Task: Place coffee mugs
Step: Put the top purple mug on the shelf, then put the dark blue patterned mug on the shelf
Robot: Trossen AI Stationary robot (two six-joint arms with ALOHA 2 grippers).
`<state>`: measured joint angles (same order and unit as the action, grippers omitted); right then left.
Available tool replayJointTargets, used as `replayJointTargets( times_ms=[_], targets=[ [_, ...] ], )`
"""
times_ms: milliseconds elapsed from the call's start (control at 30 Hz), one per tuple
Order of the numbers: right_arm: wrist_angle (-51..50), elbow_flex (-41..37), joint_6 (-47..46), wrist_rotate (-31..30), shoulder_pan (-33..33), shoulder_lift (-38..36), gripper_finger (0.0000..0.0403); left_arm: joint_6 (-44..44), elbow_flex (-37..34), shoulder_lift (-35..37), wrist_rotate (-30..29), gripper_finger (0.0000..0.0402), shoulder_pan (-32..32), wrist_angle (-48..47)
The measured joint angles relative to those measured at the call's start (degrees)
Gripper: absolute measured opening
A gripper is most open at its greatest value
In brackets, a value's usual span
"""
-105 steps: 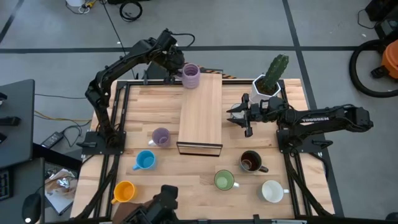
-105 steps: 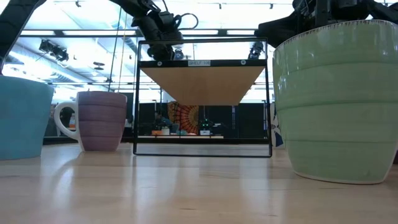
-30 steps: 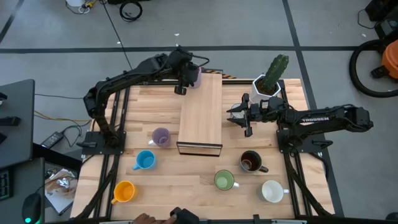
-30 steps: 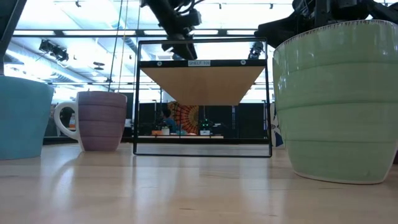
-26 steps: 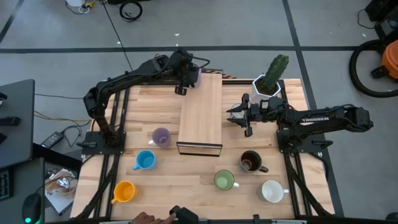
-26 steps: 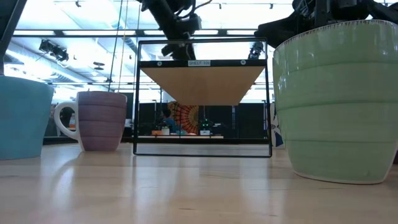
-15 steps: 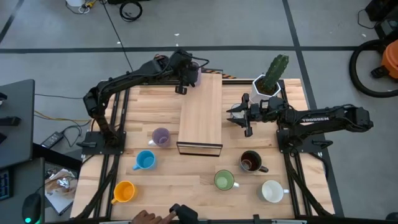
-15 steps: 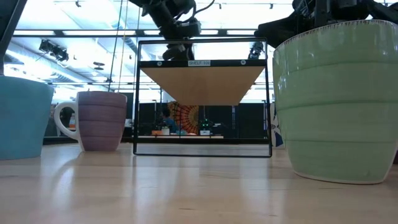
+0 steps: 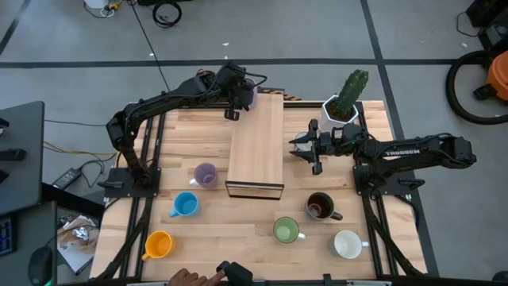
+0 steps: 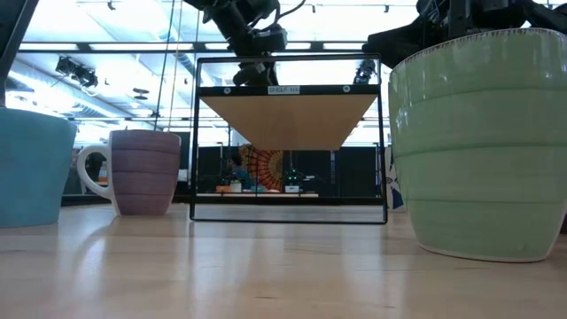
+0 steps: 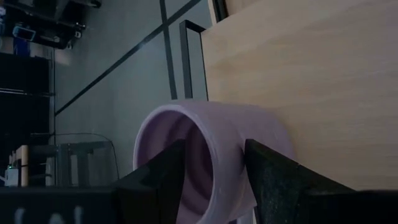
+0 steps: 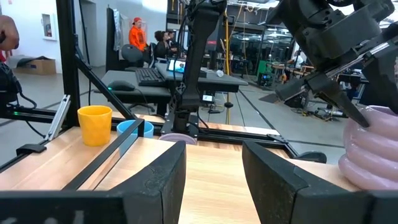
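My left gripper (image 9: pixel 236 102) is part open at the rim of a lilac mug (image 9: pixel 245 94) at the far left corner of the wooden shelf's top (image 9: pixel 258 143). In the left wrist view the mug (image 11: pixel 211 155) shows between the fingers. My right gripper (image 9: pixel 300 151) is open and hovers beside the shelf's right side, touching nothing. Standing on their bases on the table are a second lilac mug (image 9: pixel 205 174), a blue mug (image 9: pixel 185 205), an orange mug (image 9: pixel 159 244), a green mug (image 9: pixel 286 230), a dark brown mug (image 9: pixel 320 206) and a white mug (image 9: pixel 347 244). My left gripper straddles the lilac mug's wall at the rim (image 11: pixel 221 168), with one finger (image 11: pixel 155 183) inside the mug and the other finger (image 11: pixel 273 183) outside it. The fingers come from above, slanting down from the table's left. The mug stands upright, with its base at the shelf top (image 12: pixel 249 168).
A white faceted planter with a cactus (image 9: pixel 341 107) stands at the far right, just behind my right arm. The shelf's black frame (image 10: pixel 199 142) rises mid-table. A person's hand (image 9: pixel 186 278) shows at the near edge. Bare wood lies between the shelf and the near mugs.
The left gripper has come over the lilac mug at the shelf's far left corner. In the low view it has turned slightly and shifted a little toward the table's right. The right arm has kept still.
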<state>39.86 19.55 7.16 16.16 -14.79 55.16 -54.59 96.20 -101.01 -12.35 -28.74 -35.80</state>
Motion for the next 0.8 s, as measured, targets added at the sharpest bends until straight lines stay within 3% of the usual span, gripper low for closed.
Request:
replayJointTargets(
  times_ms=[467,667,800],
  targets=[
    [-0.2,0.0,0.1,0.0,0.0,0.0,0.0164,3.7,0.0,3.4,4.3,0.0172,0.0,-0.3],
    [-1.2,0.0,0.1,-0.1,0.0,0.0,0.0164,13.9,0.1,7.7,11.7,0.0172,0.0,-4.3],
    [-2.2,0.0,0.4,-1.3,0.0,0.0,0.0164,16.9,-4.3,10.9,11.7,0.0172,0.5,-5.2]
  ],
)
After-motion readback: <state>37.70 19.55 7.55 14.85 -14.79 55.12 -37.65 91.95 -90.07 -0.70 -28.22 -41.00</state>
